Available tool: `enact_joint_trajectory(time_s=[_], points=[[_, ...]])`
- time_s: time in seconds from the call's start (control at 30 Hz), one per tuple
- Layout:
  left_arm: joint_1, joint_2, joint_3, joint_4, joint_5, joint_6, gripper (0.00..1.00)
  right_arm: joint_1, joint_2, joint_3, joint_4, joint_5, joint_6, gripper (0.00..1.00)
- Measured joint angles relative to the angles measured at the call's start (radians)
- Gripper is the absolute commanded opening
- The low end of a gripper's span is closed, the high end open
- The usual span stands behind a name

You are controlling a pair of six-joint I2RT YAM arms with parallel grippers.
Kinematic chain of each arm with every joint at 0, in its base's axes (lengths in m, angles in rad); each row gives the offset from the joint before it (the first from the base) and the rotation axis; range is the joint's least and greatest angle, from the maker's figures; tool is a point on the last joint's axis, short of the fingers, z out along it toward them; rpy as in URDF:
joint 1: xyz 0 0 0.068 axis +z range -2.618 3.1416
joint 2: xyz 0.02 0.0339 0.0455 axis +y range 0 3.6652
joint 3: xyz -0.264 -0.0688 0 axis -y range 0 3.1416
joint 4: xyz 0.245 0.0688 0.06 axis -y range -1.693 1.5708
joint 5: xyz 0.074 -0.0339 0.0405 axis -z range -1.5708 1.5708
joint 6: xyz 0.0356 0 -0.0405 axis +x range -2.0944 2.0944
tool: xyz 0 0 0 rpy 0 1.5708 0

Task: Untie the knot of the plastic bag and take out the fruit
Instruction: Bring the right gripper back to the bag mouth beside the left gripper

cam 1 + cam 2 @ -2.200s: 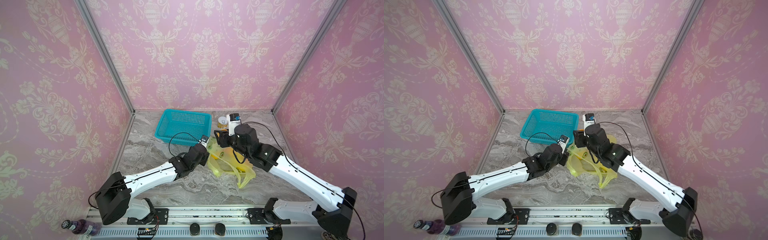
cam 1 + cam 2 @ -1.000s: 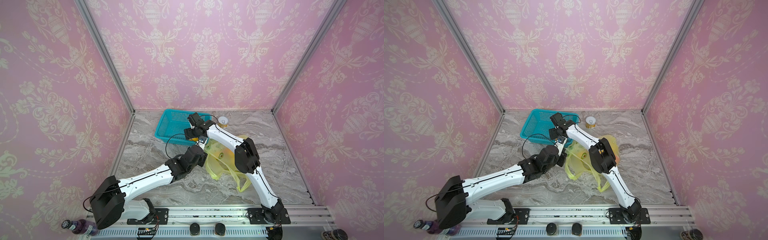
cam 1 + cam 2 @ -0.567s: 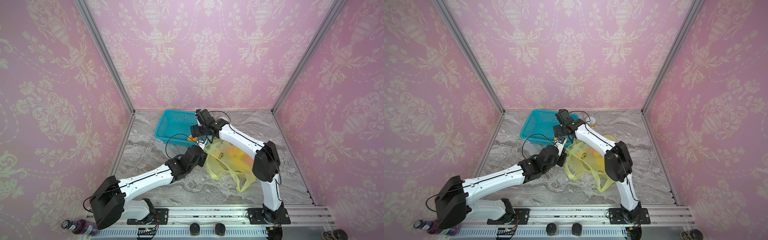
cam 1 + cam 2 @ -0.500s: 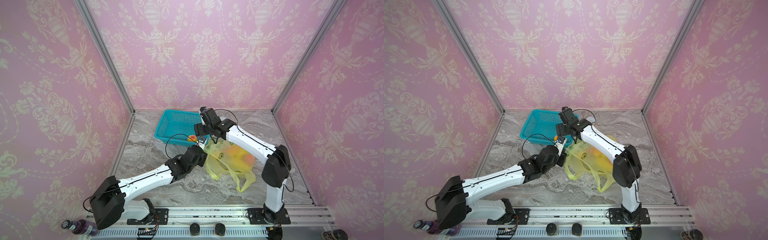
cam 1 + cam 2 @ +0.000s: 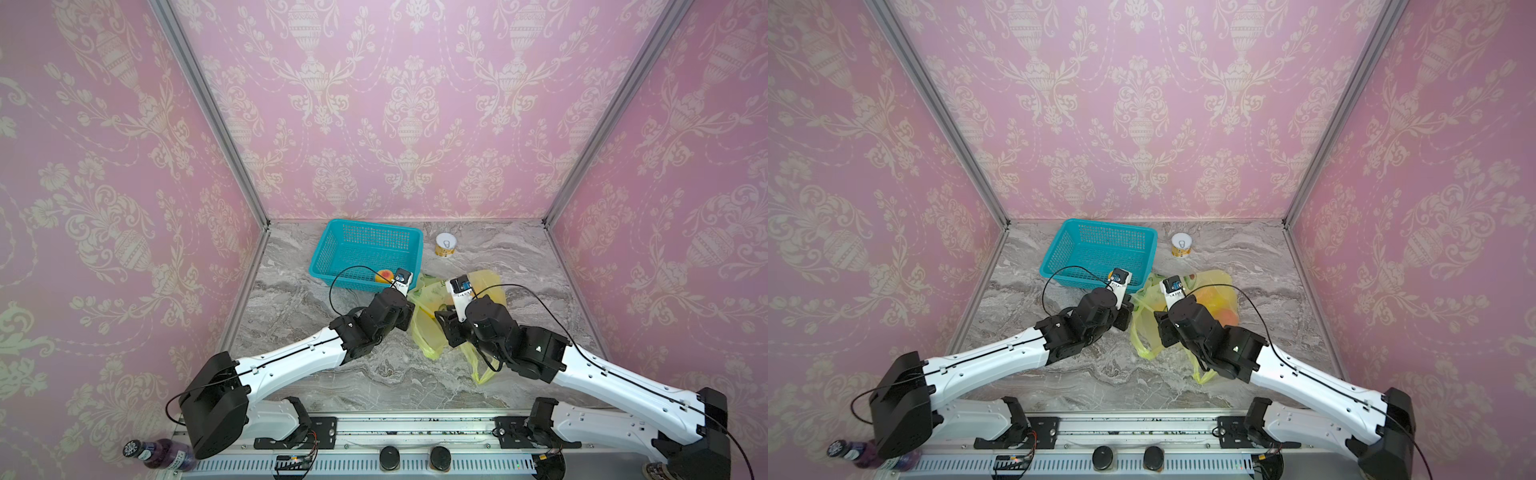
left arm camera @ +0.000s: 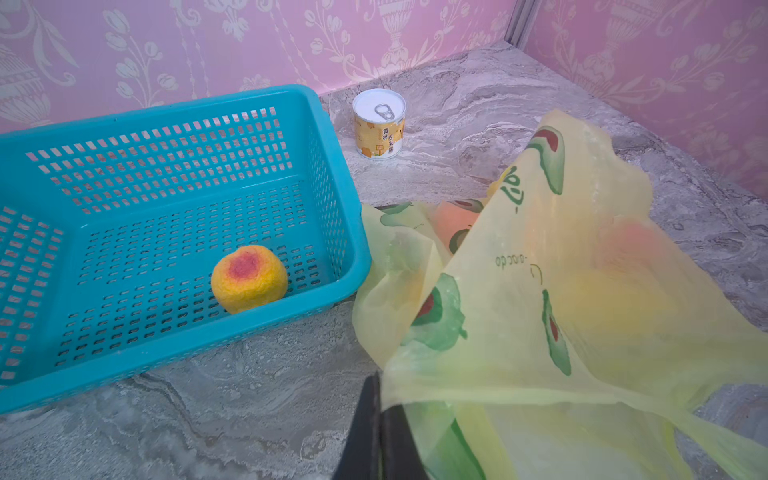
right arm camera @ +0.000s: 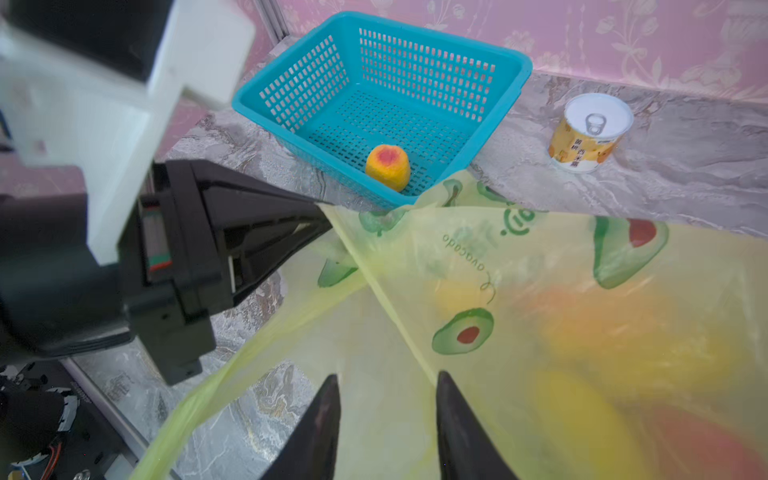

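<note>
The yellow-green plastic bag [image 5: 428, 300] [image 5: 1144, 332] lies crumpled beside the basket, with yellow and orange fruit [image 5: 1216, 308] [image 7: 582, 332] showing through its film. One yellow-orange fruit with a pink-red spot [image 6: 249, 277] [image 7: 387, 166] [image 5: 384, 276] lies in the basket. My left gripper [image 6: 376, 401] [image 7: 326, 218] is shut on the bag's edge and holds it up taut. Just above the bag's film [image 7: 540, 266] my right gripper [image 7: 386, 388] hovers open, with nothing held. The knot is not in view; a loose handle loop [image 5: 478, 368] trails toward the front.
A teal mesh basket [image 5: 332, 245] [image 6: 166, 104] stands at the back, touching the bag. To its right is a small white-topped can [image 5: 445, 244] [image 7: 590, 133]. Pink walls close in the left, back and right sides. A purple bottle [image 5: 153, 453] lies beyond the front rail.
My right arm has swung back from over the basket to above the bag, and its jaws have narrowed. The fruit stays in the basket. My left gripper keeps its hold.
</note>
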Motion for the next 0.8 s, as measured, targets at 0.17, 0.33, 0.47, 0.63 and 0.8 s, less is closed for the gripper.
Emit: enact_joint_trajectory(time_s=[0.17,0.33,0.47,0.63,0.8], points=[[0.000,0.010,0.029,-0.001,0.020,-0.017,0.00,0.068,0.024,-0.064,0.022,0.018,0.037,0.26],[0.000,0.029,0.040,-0.005,0.032,-0.026,0.00,0.072,0.079,-0.091,0.026,0.081,0.091,0.25],[0.000,0.029,0.040,-0.010,0.042,-0.030,0.00,0.072,0.119,-0.110,0.028,0.119,0.128,0.26],[0.000,0.029,0.040,-0.010,0.050,-0.035,0.00,0.070,0.229,-0.104,0.048,0.132,0.165,0.36],[0.000,0.029,0.040,-0.010,0.054,-0.038,0.00,0.069,0.362,-0.085,0.066,0.149,0.200,0.64]])
